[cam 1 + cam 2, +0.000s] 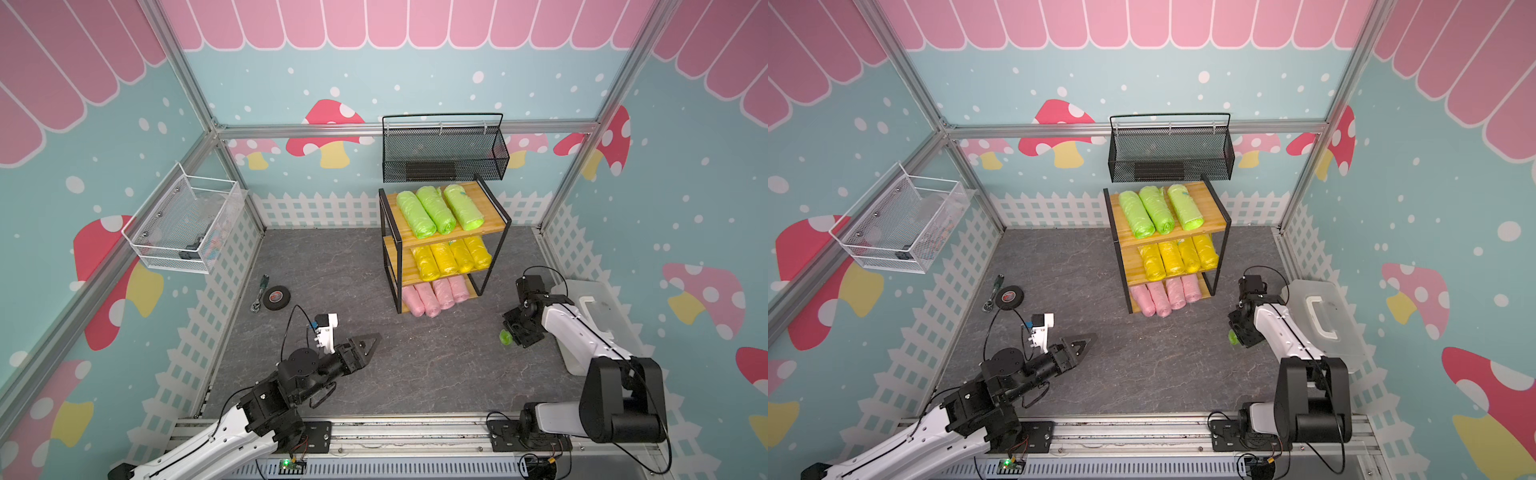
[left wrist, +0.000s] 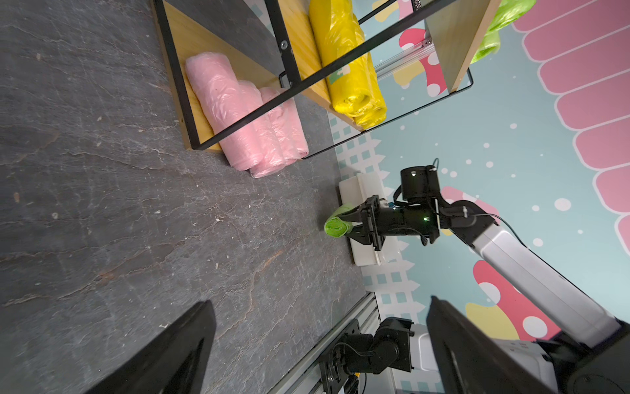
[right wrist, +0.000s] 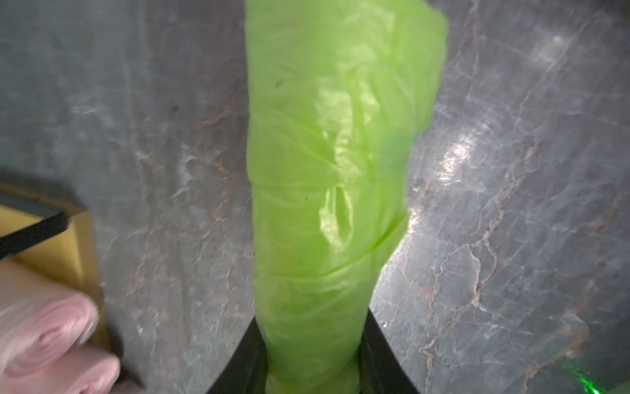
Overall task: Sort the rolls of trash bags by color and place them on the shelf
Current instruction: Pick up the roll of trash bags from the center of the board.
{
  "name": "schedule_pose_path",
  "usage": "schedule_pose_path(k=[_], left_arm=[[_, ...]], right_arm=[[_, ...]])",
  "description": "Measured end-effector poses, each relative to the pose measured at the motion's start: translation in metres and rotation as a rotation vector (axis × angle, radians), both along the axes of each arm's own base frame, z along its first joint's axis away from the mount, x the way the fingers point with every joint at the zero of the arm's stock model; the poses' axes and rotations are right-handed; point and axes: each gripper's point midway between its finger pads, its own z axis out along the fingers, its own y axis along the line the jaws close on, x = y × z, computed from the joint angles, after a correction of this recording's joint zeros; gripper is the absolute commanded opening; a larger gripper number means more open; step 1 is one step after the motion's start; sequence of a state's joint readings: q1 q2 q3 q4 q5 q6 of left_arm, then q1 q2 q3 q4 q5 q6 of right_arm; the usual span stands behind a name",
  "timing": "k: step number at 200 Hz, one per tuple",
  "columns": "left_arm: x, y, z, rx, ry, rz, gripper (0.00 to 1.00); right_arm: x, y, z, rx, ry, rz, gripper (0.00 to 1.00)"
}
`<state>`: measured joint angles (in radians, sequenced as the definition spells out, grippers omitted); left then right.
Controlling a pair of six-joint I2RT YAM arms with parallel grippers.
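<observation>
Shelf (image 1: 492, 208), three green rolls (image 1: 435, 210), four yellow (image 1: 444, 258), four pink (image 1: 428, 299); right pincer (image 2: 344, 224), one green (image 3: 327, 170)

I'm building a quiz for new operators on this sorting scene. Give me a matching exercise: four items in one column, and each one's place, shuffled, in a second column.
Items:
1. yellow rolls
2. pink rolls
3. black tape roll
4. lone green roll

Places:
A. bottom board of the shelf
B. held in the right end effector
C. middle board of the shelf
D. on the grey tabletop, off the shelf

Pairs: 1-C, 2-A, 3-D, 4-B.
</observation>
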<state>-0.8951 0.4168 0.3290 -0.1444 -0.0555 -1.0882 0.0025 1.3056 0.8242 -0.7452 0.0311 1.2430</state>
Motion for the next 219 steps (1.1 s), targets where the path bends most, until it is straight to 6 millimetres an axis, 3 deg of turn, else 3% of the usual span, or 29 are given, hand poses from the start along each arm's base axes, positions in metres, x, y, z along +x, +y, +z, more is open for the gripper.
schedule_pose_path(k=[33,71,102,140,156,187,219], left_arm=[[0.001,-0.002,-0.001,0.005,-0.001,-0.002,0.99],[0.002,-0.005,0.012,0.0,-0.037,-0.013,0.99],[0.004,-0.016,0.033,-0.01,-0.088,-0.054,0.99],[0.0,-0.032,0.073,-0.06,-0.203,-0.133,0.99],[-0.003,-0.037,0.093,-0.085,-0.262,-0.167,0.99],[-0.008,-0.045,0.13,-0.139,-0.361,-0.214,0.99],[-0.015,-0.049,0.15,-0.2,-0.428,-0.253,0.99]], right_arm=[[0.002,0.017,0.046,0.025,-0.222,0.19,0.0],[-0.013,0.048,0.107,0.065,-0.493,0.465,0.0],[-0.028,0.085,0.157,0.16,-0.678,0.703,0.0],[-0.05,0.138,0.255,0.323,-0.916,1.023,0.0],[-0.067,0.164,0.285,0.409,-0.972,1.171,0.0],[-0.102,0.199,0.314,0.552,-0.992,1.371,0.0],[-0.137,0.227,0.319,0.657,-0.946,1.531,0.0]])
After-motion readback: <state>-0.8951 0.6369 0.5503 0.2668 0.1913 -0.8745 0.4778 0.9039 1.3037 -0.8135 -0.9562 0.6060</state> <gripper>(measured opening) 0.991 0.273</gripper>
